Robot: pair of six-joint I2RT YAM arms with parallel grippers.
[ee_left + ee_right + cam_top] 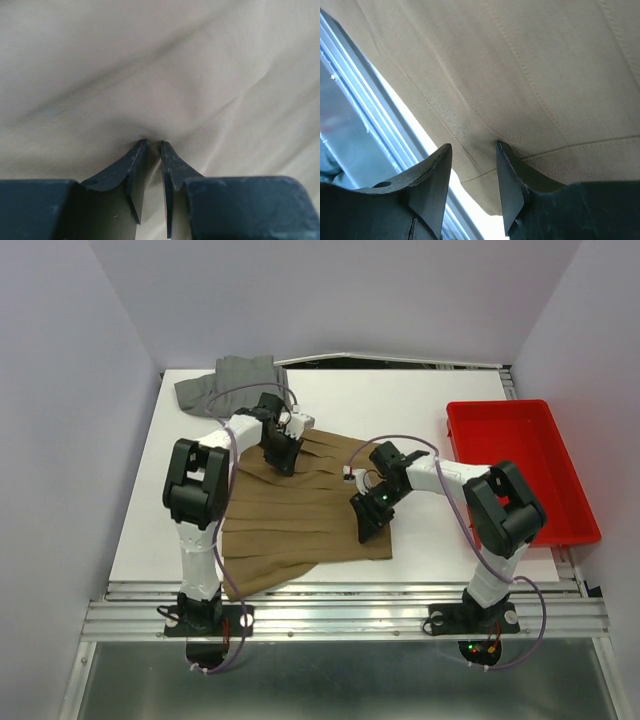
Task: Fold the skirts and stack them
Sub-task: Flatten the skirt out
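your l gripper [152, 142] is pinching a small ridge of the brown skirt [290, 530], jaws nearly together on cloth near its far-left part, prob to lift that side for the fold. your r gripper [472, 147] is sitting w/ jaws apart astride the near-right hem, not yet gripping. the skirt is lying spread mid-table. the grey skirt [225, 380] is lying bunched at the far-left corner, apart from it.

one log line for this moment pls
left tool: shut on brown skirt, far edge | right tool: open at right hem | gray skirt: crumpled, far left corner | stack: not started
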